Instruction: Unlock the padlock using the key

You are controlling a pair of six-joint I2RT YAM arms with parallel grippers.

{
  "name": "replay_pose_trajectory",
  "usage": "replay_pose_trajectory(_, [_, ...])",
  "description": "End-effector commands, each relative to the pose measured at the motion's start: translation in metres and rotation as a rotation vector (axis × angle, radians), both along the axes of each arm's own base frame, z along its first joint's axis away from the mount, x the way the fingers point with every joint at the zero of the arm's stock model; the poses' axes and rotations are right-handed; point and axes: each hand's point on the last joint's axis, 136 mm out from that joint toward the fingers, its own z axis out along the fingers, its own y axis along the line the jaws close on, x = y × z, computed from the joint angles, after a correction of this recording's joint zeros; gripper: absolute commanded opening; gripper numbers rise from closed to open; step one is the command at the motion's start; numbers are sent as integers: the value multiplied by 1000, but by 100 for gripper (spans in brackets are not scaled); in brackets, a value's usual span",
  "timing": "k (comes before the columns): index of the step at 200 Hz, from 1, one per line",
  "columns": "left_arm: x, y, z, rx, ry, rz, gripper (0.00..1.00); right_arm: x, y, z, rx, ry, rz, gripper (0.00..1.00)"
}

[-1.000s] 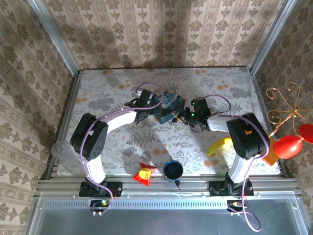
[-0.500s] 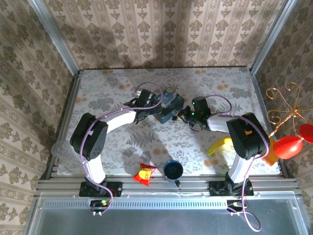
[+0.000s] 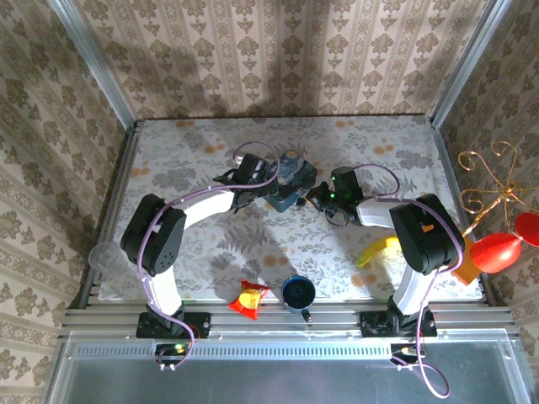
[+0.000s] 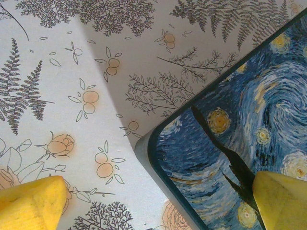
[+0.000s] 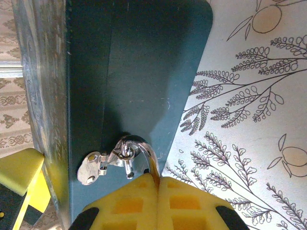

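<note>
The blue starry-night tin (image 3: pixel 295 175) stands on the table between both grippers. In the right wrist view a small silvery shackle (image 5: pixel 146 152) is hooked through the tin's metal hasp (image 5: pixel 93 166) on its dark side (image 5: pixel 134 72). It runs down into the seam of my right gripper (image 5: pixel 157 184), which is shut on the padlock; the dark body is almost wholly hidden behind the pads. The key is hidden. My left gripper (image 4: pixel 156 203) is open and straddles a corner of the tin's painted lid (image 4: pixel 230 139), one yellow fingertip (image 4: pixel 280 199) over the lid and the other over the table.
Near the front edge sit a dark blue cup (image 3: pixel 298 292) and a red snack packet (image 3: pixel 249 297). A banana (image 3: pixel 379 250) lies by the right arm and a clear plastic cup (image 3: pixel 103 255) stands at the left edge. Metal rails and papered walls enclose the table.
The tin has shifted and tilted slightly between the two grippers. Both arms have stayed almost where they were.
</note>
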Motion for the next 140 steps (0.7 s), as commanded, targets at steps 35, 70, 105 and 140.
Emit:
replay_pose_trajectory(35, [-38,35,-47,161,181,-16,100,14,-10,7,-137,-68,-14,0])
replay_pose_trajectory(70, [-37,34,-46,155,178,-18,100,14,-13,6,-155,-71,-46,0])
replay_pose_trajectory(105, [-39,30,-47,141,183,-29,100,16,-14,7,-185,-98,-77,0])
replay_pose_trajectory(140, [-41,31,-47,141,186,-33,100,15,-15,11,-311,-150,-73,0])
